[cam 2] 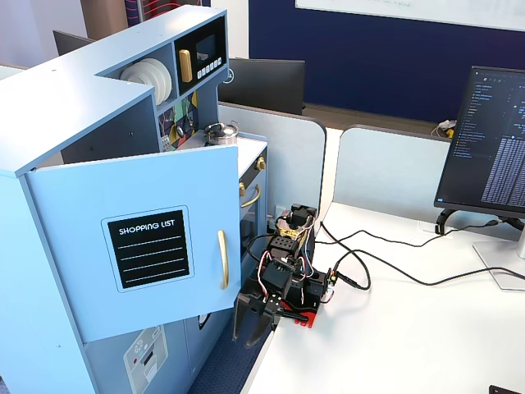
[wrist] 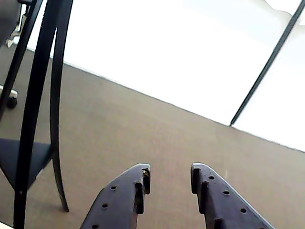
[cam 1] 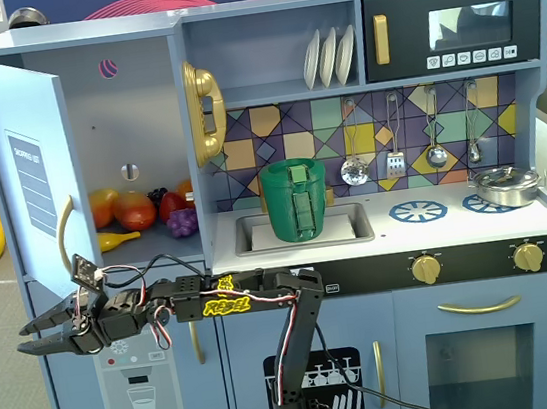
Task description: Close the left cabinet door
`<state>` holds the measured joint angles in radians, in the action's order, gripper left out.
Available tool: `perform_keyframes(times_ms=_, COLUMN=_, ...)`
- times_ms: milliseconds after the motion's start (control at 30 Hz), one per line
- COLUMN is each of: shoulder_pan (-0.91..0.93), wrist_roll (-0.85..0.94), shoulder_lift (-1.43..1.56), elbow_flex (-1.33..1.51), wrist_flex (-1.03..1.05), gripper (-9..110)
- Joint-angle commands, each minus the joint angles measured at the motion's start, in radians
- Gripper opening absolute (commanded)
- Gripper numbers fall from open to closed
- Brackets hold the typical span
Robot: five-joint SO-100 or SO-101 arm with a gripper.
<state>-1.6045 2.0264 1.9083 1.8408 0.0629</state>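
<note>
Fixed view, front of the play kitchen: the left cabinet door [cam 1: 36, 175] stands swung outward on its left-edge hinge, exposing plastic fruit [cam 1: 144, 213] on the shelf behind. The door is a flat, matte light-blue panel with a curved gold handle [cam 1: 64, 235]. The arm [cam 1: 256, 298] extends horizontally to the left, placing the gripper [cam 1: 31, 336] just below the door's lower edge and left of it, jaws parted and holding nothing. This position probably sets up a sideways push on the panel's outer face.

Wrist view: two dark plastic fingers [wrist: 126, 195], each with small holes, frame an empty gap. Brown carpet [wrist: 157, 143], thin dark legs and a bright white panelled surface lie beyond; the door is not visible.

Fixed view, side: the door [cam 2: 156, 242] projects toward the near side, its chalkboard patch [cam 2: 148, 248] and handle [cam 2: 222, 259] facing outward. The gripper [cam 2: 254, 322] points down beside the door's free edge, apart from it. The desk [cam 2: 426, 328] is smooth and white.
</note>
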Motion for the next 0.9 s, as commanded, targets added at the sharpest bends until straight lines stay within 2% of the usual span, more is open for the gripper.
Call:
perform_keyframes(times_ms=0, shoulder_pan=0.091, wrist_roll=0.0, shoulder_lift=0.023, elbow_flex=-0.043, wrist_flex=0.003, gripper=0)
perform_keyframes(times_ms=267, shoulder_pan=0.371, wrist_roll=-0.014, shoulder_lift=0.123, elbow_flex=0.043, wrist_flex=0.012, gripper=0)
perform_keyframes(times_ms=567, shoulder_pan=0.758, wrist_roll=0.003, shoulder_lift=0.101, elbow_flex=0.098, wrist_flex=-0.11, gripper=0)
perform_keyframes(times_ms=767, shoulder_pan=0.769, wrist_roll=0.015, shoulder_lift=0.121, elbow_flex=0.123, wrist_flex=-0.107, gripper=0)
perform_keyframes(times_ms=867, shoulder_pan=0.692, wrist_roll=-0.057, shoulder_lift=0.238, elbow_flex=0.156, wrist_flex=0.04, gripper=0)
